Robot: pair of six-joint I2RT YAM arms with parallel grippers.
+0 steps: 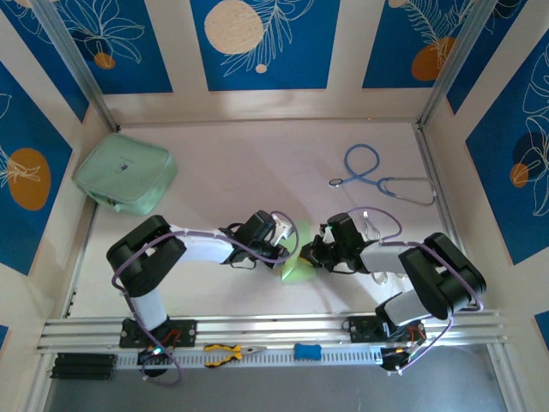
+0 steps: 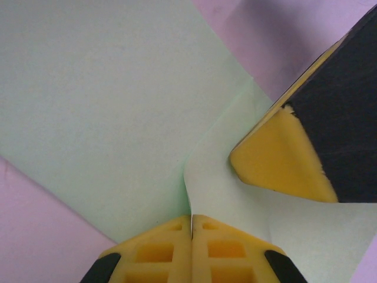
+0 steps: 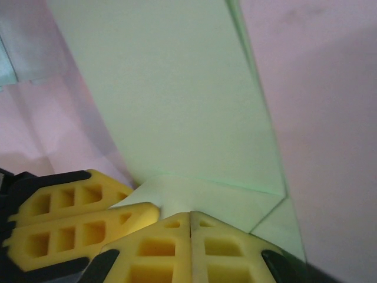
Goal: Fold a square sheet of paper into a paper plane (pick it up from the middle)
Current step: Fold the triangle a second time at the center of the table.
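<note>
While the left gripper (image 2: 192, 219) and right gripper (image 3: 190, 217) pinch it, the square sheet of paper (image 1: 299, 268) shows creases.
Both are clenched on it, tips close together, well right of the zip pouch (image 1: 126, 174).

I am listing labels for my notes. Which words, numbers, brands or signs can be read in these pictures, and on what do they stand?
No text can be read anywhere.
square sheet of paper: plain light green, no print.
wall panels: only drawings of leaves and circles, no words.
zip pouch: any label is too small to read.
</note>
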